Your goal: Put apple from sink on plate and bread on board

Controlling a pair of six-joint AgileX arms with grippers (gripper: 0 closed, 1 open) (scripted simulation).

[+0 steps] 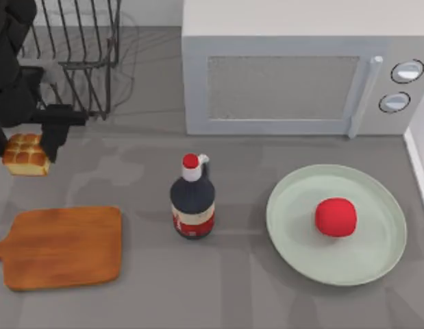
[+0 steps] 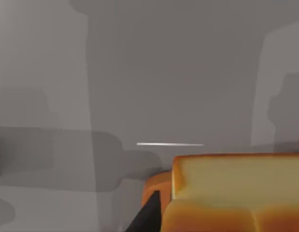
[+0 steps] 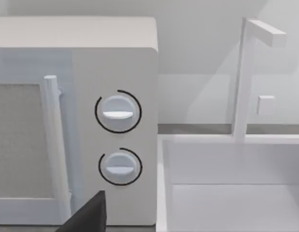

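Note:
The bread [image 1: 25, 154], a golden-brown bun cluster, is held off the table at the far left with my left gripper [image 1: 27, 145] shut on it. It hangs just behind the far left corner of the wooden board [image 1: 64, 247]. In the left wrist view the bread [image 2: 236, 193] sits close to the camera beside one dark finger [image 2: 144, 217]. The red apple [image 1: 335, 216] rests on the pale green plate [image 1: 294, 233] at the right. A dark part of my right gripper [image 3: 89, 215] faces the microwave and the sink [image 3: 226, 193].
A dark bottle with a red cap [image 1: 192, 202] stands between board and plate. The white microwave [image 1: 280, 75] fills the back, with a black wire rack [image 1: 81, 55] at the back left. The sink's white rim [image 1: 418, 157] runs along the right edge.

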